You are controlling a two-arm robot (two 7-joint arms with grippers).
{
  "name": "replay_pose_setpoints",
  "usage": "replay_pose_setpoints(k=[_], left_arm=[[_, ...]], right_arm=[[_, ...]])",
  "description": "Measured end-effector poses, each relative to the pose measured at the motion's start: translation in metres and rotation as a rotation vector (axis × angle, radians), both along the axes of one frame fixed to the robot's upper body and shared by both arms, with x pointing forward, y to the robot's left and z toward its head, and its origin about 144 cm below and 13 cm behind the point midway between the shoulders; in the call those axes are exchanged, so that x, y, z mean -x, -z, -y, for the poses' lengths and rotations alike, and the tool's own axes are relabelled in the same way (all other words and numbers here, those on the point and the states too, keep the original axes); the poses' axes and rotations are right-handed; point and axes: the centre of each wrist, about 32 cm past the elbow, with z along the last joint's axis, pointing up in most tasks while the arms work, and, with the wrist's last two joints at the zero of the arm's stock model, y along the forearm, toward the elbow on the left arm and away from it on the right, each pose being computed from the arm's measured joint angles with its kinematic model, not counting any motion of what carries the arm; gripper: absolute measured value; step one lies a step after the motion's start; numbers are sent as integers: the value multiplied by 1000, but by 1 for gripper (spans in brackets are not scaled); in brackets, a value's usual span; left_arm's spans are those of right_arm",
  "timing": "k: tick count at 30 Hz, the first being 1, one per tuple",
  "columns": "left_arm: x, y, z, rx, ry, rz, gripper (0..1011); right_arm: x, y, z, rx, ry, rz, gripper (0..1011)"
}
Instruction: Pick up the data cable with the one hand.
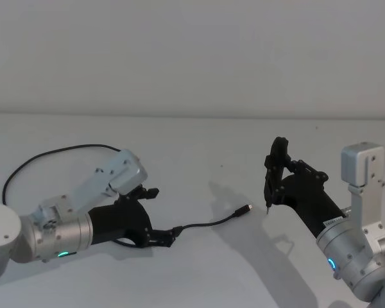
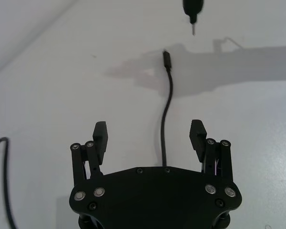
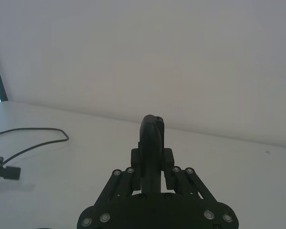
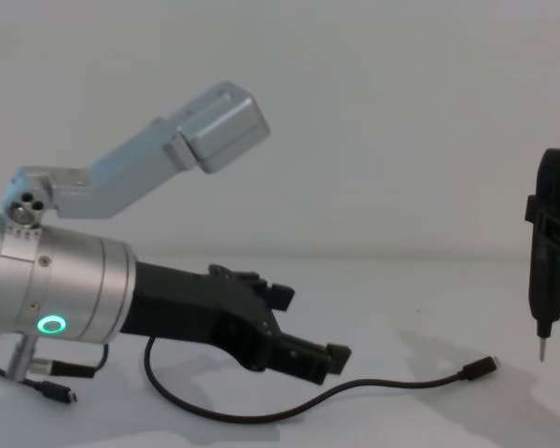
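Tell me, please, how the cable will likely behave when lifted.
Probably floppy: the cable lies in loose curves, so both sides should droop from the left tool. Thin, so likely light. The plug may swing. The right tool holds a screwdriver.

Looks like a robot test lab: plain white table [image 1: 199,138] set against a blank white wall [image 1: 192,51].
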Motion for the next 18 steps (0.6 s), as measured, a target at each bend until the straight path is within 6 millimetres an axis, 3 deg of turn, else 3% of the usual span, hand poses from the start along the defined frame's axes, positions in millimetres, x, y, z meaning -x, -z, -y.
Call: replay_pose_setpoints(k=[18], left_arm=[[-31, 11, 14, -34, 45, -106, 1001]], right_arm=[[0, 0, 0, 0, 0, 0, 274]])
